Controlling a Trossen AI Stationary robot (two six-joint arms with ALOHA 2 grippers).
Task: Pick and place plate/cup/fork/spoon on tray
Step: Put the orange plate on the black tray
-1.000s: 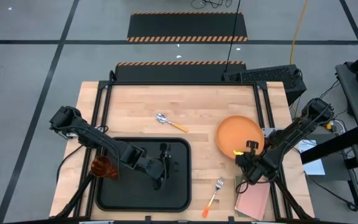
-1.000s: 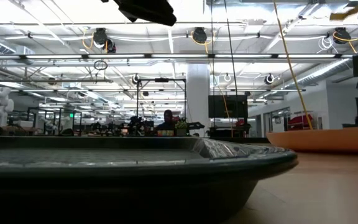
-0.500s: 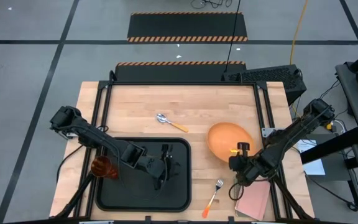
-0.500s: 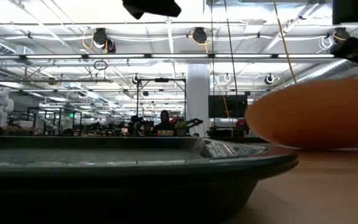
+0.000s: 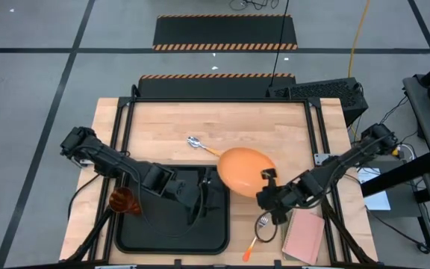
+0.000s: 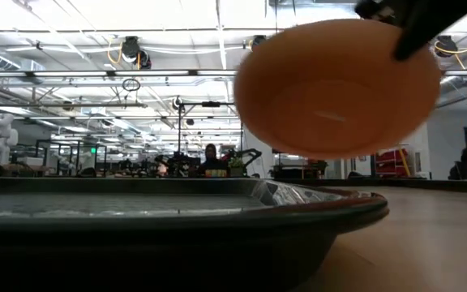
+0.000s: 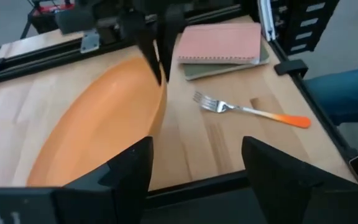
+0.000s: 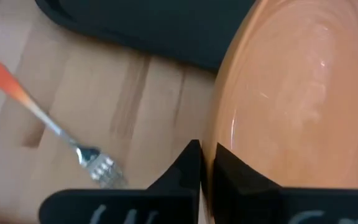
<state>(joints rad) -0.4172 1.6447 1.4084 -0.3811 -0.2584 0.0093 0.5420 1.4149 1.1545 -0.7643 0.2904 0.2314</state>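
Here, right claw [image 5: 266, 177]: we see its fingers pinched on the rim of the plate [image 5: 245, 169], one finger on each face of the edge, as the right wrist view shows.
Plate: we see it lifted clear of the counter [image 5: 275, 127] and tilted, hanging from that one rim grip; in the low view it floats above the tray's near rim.
Why held so: we judge an edge pinch is the only way to lift something this flat, and the tilt follows from it.
Plate to tray: it sits just beside the right edge of the tray [image 5: 136, 232], partly overlapping that rim from above.
Left claw [image 5: 204, 193]: we find it over the tray with fingers spread and nothing between them, facing the incoming plate.
Cup [image 5: 123, 200]: it stands at the tray's left edge, near the left arm.
Spoon [image 5: 204, 147]: it lies on the counter beyond the tray, close behind the plate.
Fork [image 5: 257, 230]: it lies on the counter right of the tray, beside the pink notebook [image 5: 303, 239].
Step in hand: we judge the plate is being carried to the tray.
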